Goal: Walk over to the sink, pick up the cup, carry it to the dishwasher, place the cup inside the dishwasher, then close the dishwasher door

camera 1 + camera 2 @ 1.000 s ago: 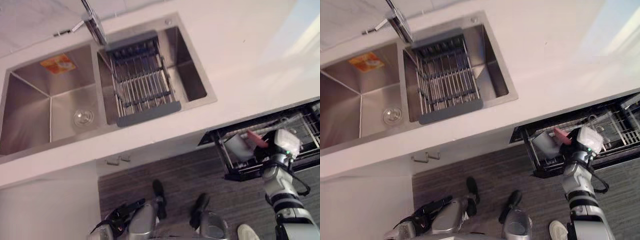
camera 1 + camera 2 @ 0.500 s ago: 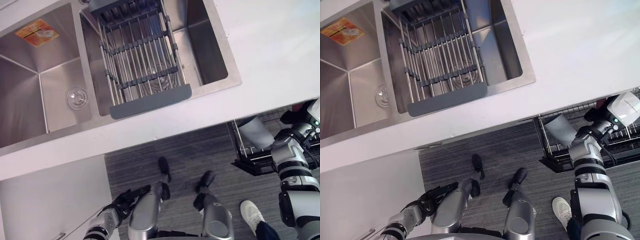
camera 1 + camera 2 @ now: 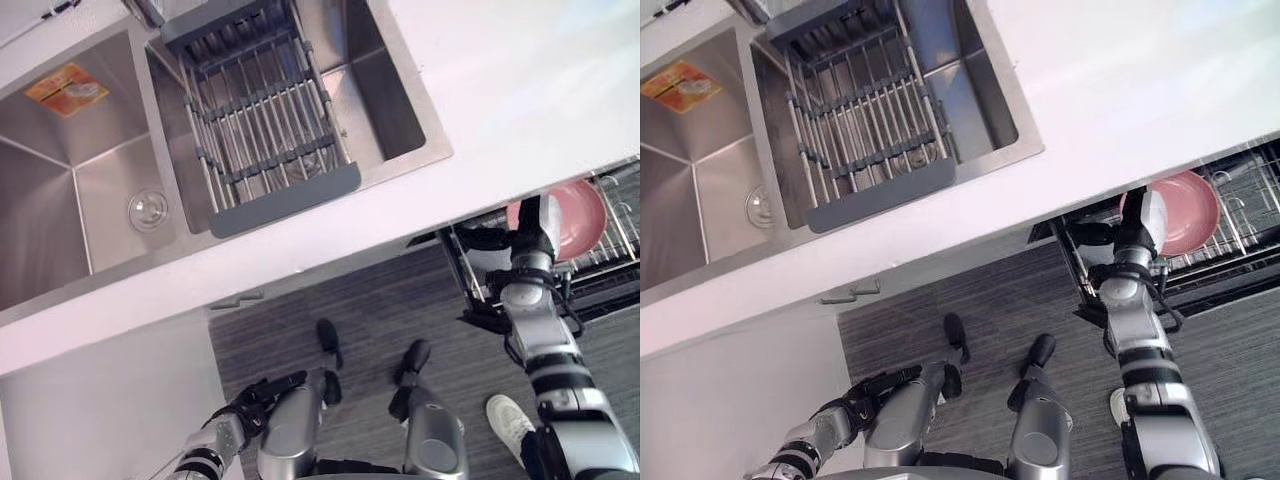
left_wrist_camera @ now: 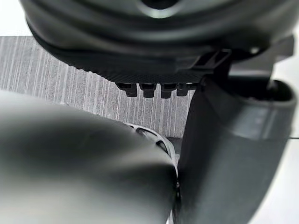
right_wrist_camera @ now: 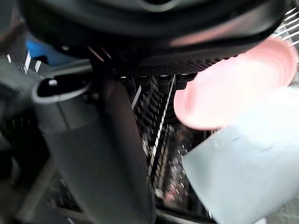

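The pale grey cup [image 5: 243, 179] rests in the pulled-out dishwasher rack [image 3: 600, 272], next to a pink bowl [image 3: 572, 218]. My right hand [image 3: 525, 228] hovers over the rack's left end, just beside the bowl. In its wrist view the fingers are straight, the thumb [image 5: 93, 140] stands apart from the cup, and nothing is gripped. Down by the floor at the lower left, my left hand [image 3: 250, 400] hangs with relaxed fingers and holds nothing.
A double steel sink [image 3: 60, 200] with a grey drying rack [image 3: 265, 130] across one basin is set in the white counter [image 3: 520, 80]. The dishwasher rack juts out below the counter edge. A person's white shoe [image 3: 510, 425] stands by my right arm.
My right hand's fingers have uncurled and let go of the pink bowl, which now lies in the rack. The hand now stands beside the pink bowl. The head camera has shifted.
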You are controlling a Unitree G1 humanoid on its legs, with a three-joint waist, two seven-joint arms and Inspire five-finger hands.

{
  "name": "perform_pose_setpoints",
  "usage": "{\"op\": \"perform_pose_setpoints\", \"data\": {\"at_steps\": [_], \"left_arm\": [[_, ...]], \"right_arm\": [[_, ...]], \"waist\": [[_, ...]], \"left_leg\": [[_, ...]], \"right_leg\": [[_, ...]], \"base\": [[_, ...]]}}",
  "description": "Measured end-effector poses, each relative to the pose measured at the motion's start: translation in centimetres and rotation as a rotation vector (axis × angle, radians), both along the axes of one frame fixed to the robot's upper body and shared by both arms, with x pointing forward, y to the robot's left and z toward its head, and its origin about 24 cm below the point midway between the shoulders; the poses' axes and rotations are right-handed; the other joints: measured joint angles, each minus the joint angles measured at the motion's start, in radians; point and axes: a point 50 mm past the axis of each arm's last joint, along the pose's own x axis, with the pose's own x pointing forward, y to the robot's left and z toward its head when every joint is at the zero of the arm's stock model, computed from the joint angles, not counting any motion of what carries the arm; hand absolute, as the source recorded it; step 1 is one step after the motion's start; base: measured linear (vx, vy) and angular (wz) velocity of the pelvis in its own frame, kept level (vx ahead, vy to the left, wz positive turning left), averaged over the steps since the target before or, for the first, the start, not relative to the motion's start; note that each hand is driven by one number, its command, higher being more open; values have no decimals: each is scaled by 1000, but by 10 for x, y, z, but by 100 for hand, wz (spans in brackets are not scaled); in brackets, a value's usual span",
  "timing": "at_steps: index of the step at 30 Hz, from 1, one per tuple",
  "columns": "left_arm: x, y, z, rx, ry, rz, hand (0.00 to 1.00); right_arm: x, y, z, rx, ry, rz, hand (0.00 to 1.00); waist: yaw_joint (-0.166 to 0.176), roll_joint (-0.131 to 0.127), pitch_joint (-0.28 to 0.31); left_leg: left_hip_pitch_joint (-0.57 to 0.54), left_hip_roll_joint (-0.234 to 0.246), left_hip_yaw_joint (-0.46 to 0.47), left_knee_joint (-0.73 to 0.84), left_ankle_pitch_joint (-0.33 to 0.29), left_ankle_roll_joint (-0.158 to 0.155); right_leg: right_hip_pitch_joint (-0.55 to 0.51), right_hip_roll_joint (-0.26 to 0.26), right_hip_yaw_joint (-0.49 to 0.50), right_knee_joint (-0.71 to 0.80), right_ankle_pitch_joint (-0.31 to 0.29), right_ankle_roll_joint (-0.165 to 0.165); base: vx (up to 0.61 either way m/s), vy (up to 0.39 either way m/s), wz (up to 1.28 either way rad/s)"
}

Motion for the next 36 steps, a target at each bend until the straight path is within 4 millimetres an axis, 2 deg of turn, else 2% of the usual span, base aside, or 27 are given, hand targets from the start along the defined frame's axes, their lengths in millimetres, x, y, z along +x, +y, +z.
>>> {"op": "perform_pose_setpoints", "data": {"at_steps": [3, 5, 8, 11, 13, 15, 17, 18, 20, 21, 22, 23, 25, 26, 27, 28, 31, 36], "left_arm": [[-9, 3, -3, 20, 28, 23, 100], [-17, 8, -6, 23, 51, 59, 100], [-31, 16, -10, 32, 105, 114, 100], [-42, 21, -13, 50, 138, 130, 100], [-48, 23, -15, 56, 166, 145, 100], [-55, 23, -16, 54, 195, 154, 100], [-63, 20, -19, 54, 225, 160, 100], [-64, 18, -19, 48, 229, 161, 100], [-65, 14, -20, 45, 238, 165, 100], [-66, 13, -21, 44, 241, 166, 100], [-67, 11, -22, 41, 246, 167, 100], [-68, 10, -22, 39, 250, 168, 100], [-70, 4, -24, 27, 249, 172, 100], [-70, 2, -24, 23, 246, 172, 100], [-70, 1, -24, 16, 238, 174, 100], [-72, 2, -24, 14, 232, 177, 100], [-75, 7, -25, 0, 212, 231, 100], [-78, 10, -25, -3, 206, 229, 100]], "right_arm": [[-36, -15, -4, 125, -140, -161, 100], [-60, -29, 2, 206, -280, -270, 100], [-112, -65, 16, 267, -549, -516, 100], [-149, -86, 8, 284, -622, -673, 100], [-172, -95, -9, 335, -608, -736, 100], [-191, -102, -41, 494, -567, -776, 100], [-206, -95, -84, 709, -506, -813, 100], [-208, -90, -96, 778, -491, -816, 100], [-209, -58, -141, 1001, -399, -801, 100], [-207, -47, -151, 1047, -367, -785, 100], [-201, -24, -166, 1141, -304, -731, 100], [-197, -13, -172, 1179, -278, -704, 100], [-173, 23, -180, 1281, -180, -527, 100], [-166, 29, -179, 1295, -168, -474, 100], [-149, 37, -175, 1324, -175, -391, 100], [-131, 45, -169, 1354, -194, -335, 100], [-130, 34, -172, 1351, -212, -392, 100], [-109, 31, -165, 1380, -259, -375, 100]], "waist": [[-25, -36, -15], [-39, -61, -29], [-81, -104, -65], [-104, -127, -105], [-120, -134, -125], [-130, -133, -149], [-130, -124, -189], [-130, -122, -193], [-120, -106, -207], [-115, -100, -211], [-101, -86, -219], [-96, -81, -222], [-64, -62, -235], [-53, -60, -237], [-36, -45, -246], [-20, -48, -245], [3, -51, -247], [6, -52, -248]], "left_leg": [[48, -2, 25, -34, 2, -1], [73, -2, 47, -46, 1, -2], [126, -1, 87, -70, -4, -9], [154, 7, 108, -74, -11, -19], [173, 12, 112, -75, -11, -25], [199, 16, 111, -78, -11, -33], [211, 19, 109, -86, -7, -40], [217, 19, 108, -89, -6, -41], [217, 24, 100, -92, -5, -47], [216, 27, 96, -95, -4, -50], [214, 28, 86, -102, -1, -52], [213, 28, 81, -103, 0, -52], [210, 30, 80, -105, 0, -52], [206, 29, 80, -105, 0, -53], [201, 28, 80, -105, 0, -53], [199, 28, 80, -106, 5, -58], [198, 13, 58, -109, 21, -54], [190, -14, 24, -95, 30, -50]], "right_leg": [[22, -1, 20, 0, -5, 5], [28, 0, 43, 0, -7, 7], [49, 4, 80, 0, -13, 9], [63, 12, 100, -3, -18, 6], [80, 16, 102, -5, -22, 4], [106, 18, 98, -6, -31, 4], [118, 24, 89, -6, -38, 1], [123, 26, 87, -7, -39, 1], [132, 31, 71, -10, -46, 4], [133, 32, 65, -10, -47, 2], [137, 33, 52, -11, -47, 1], [142, 33, 44, -13, -48, 1], [162, 30, 9, -23, -50, 1], [166, 27, 1, -24, -51, 3], [173, 22, -19, -24, -53, 7], [180, 18, -36, -20, -55, 14], [188, 1, -67, -8, -58, 18], [205, -28, -102, 7, -67, 36]], "base": [[56, 10, -18], [58, 14, -32], [49, 5, -32], [38, -21, -26], [44, -33, -8], [0, 0, 0], [3, -14, 2], [-17, -25, 7], [-50, -20, 14], [-45, -19, 24], [-22, -11, 24], [-18, -6, 37], [8, 11, 46], [38, 24, 54], [57, 26, 53], [64, 24, 49], [93, 28, 34], [63, 39, 23]]}}
